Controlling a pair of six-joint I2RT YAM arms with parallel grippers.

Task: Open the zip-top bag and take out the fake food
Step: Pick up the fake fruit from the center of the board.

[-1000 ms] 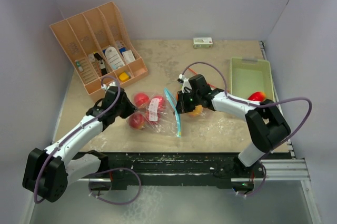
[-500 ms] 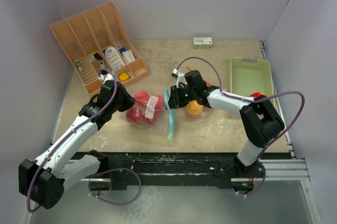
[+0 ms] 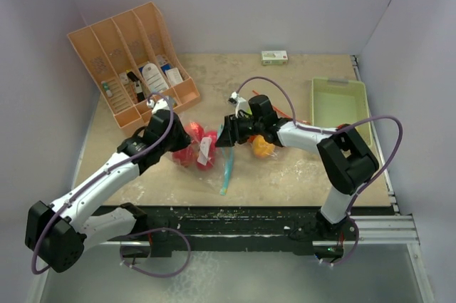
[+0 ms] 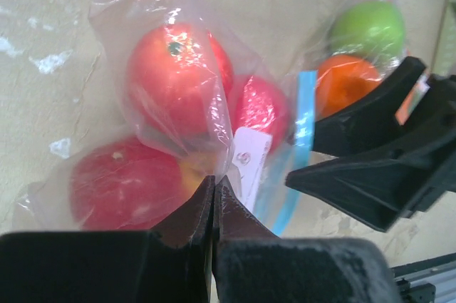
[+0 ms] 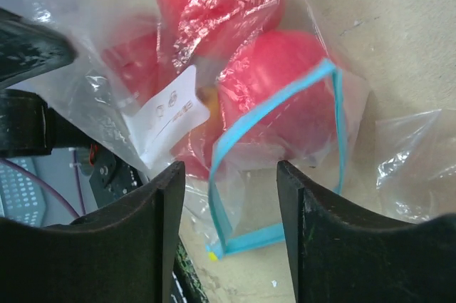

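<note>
The speckled tabletop [image 3: 299, 175] carries a peach slotted organizer [image 3: 135, 60] at its far left and a pale green tray [image 3: 339, 107] at the right, both well apart from the work. Between the two arms sits the zip-top bag [image 3: 203, 147], bunched up, with its blue zip strip [image 3: 228, 164] trailing toward the near edge. The left end effector [image 4: 214, 185] is fully closed, pinching a fold of the bag's clear film. The right end effector [image 5: 231, 175] stands with its jaws apart at the bag's mouth, the blue rim between them, gripping nothing. The fake food [image 3: 187, 153] here is four red fruits packed inside the bag; an orange fruit [image 3: 263, 147] lies outside on the tabletop just beside the right arm, with a green fruit [image 4: 367, 28] next to it. A small box [image 3: 274, 56] rests at the far edge. A white label [image 5: 167, 114] on the bag covers part of one red fruit. From above, the right arm hides the green fruit, and wrinkled plastic blurs the fruits' outlines.
</note>
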